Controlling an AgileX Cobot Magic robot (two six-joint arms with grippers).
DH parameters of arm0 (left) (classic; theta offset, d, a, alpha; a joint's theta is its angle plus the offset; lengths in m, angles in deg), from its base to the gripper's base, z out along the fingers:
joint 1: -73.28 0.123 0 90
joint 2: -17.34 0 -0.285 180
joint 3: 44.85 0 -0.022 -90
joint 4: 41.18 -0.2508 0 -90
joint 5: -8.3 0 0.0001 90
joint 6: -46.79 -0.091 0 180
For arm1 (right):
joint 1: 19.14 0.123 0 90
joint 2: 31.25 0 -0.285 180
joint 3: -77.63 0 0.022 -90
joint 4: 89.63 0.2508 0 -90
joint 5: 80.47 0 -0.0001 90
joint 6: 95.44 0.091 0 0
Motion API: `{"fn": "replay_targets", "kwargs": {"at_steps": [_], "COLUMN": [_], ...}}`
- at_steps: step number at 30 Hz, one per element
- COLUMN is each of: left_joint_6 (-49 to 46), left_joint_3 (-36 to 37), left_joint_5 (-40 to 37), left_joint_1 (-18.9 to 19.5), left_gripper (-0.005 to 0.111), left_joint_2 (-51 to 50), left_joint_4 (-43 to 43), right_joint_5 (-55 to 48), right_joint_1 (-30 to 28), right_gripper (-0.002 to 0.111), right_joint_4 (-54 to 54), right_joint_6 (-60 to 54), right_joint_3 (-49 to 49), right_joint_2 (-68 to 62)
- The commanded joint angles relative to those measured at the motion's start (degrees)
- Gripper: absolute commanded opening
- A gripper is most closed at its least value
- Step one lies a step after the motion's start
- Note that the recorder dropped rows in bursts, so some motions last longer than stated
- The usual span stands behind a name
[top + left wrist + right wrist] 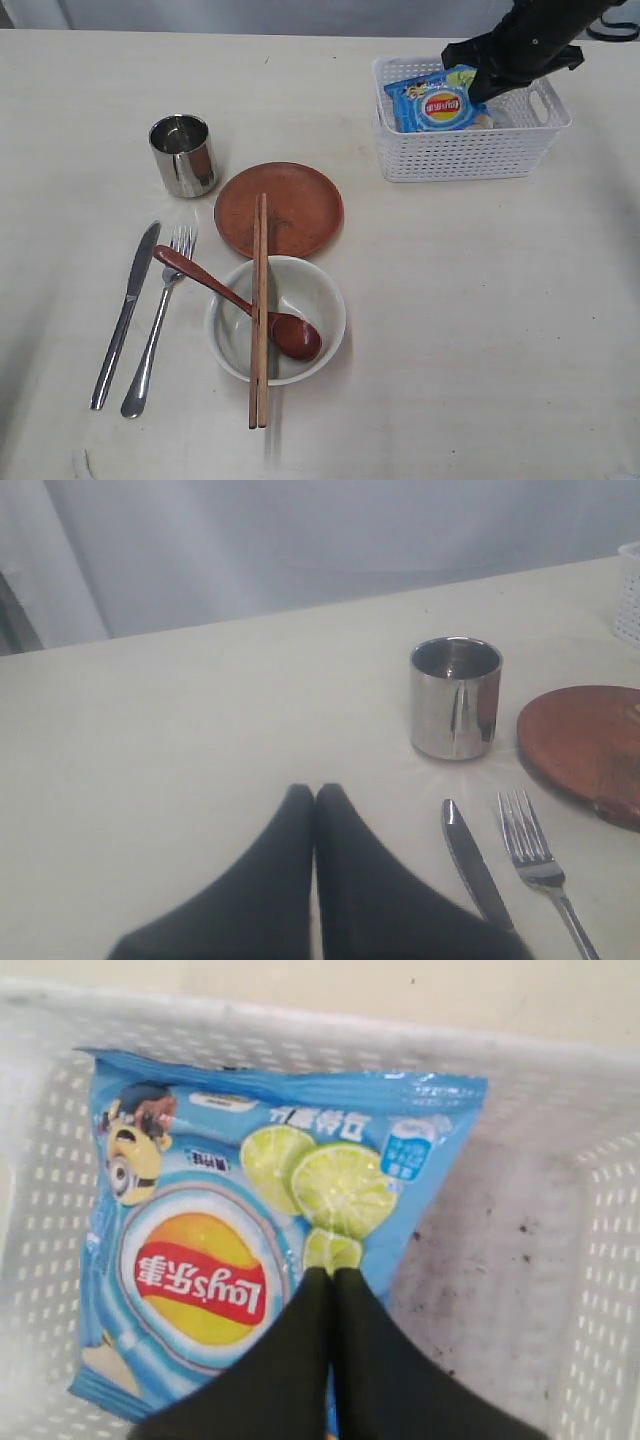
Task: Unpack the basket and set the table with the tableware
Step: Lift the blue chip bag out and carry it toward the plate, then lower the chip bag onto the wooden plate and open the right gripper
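Note:
The white basket point(470, 155) stands at the table's point(480, 330) back right with only the blue chips packet point(438, 105) in it. My right gripper point(478, 92) pinches the packet point(230, 1230) between its fingertips, with the bare basket floor point(500, 1260) beside them. The tableware lies on the left: steel cup point(183, 155), brown plate point(295, 200), white bowl point(310, 290) with chopsticks point(260, 300) and wooden spoon point(230, 295) across it, knife point(125, 315) and fork point(160, 320). My left gripper point(315, 790) is shut and holds nothing, well above the table.
The left arm does not show in the exterior view. In the left wrist view the fork point(535, 855), the plate's edge point(585, 745) and a corner of the basket point(630, 590) are visible. A pale wall runs behind the table's far edge.

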Motion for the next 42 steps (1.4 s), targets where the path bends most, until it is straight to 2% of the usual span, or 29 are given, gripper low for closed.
{"fn": "replay_targets", "kwargs": {"at_steps": [1, 9, 18, 23, 26, 34, 42], "left_joint_6": [0.02, 0.02, 0.02, 0.02, 0.02, 0.02, 0.02], "left_joint_3": [0.13, 0.13, 0.13, 0.13, 0.13, 0.13, 0.13], "left_joint_5": [0.37, 0.37, 0.37, 0.37, 0.37, 0.37, 0.37], "left_joint_1": [0.14, 0.14, 0.14, 0.14, 0.14, 0.14, 0.14], "left_gripper": [0.0, 0.0, 0.0, 0.0, 0.0, 0.0, 0.0], "left_joint_2": [0.19, 0.19, 0.19, 0.19, 0.19, 0.19, 0.19], "left_joint_4": [0.08, 0.08, 0.08, 0.08, 0.08, 0.08, 0.08], "right_joint_5": [-1.25, -4.31, -13.2, -17.56, -14.44, 3.75, 9.31], "right_joint_1": [-0.06, -0.06, 0.07, 3.57, 7.33, 17.61, 23.53], "right_gripper": [0.0, 0.0, 0.0, 0.0, 0.0, 0.0, 0.0], "right_joint_4": [-0.18, -0.01, 3.92, 6.21, 6.21, 5.81, 1.21], "right_joint_6": [-0.43, 1.1, 2.66, 2.66, 2.95, 3.4, 3.93], "right_joint_3": [0.24, 0.24, 0.24, 2.21, 5.87, 13.29, 13.29], "right_joint_2": [4.01, 11.29, 17.21, 17.43, 17.43, 17.31, 13.71]}}
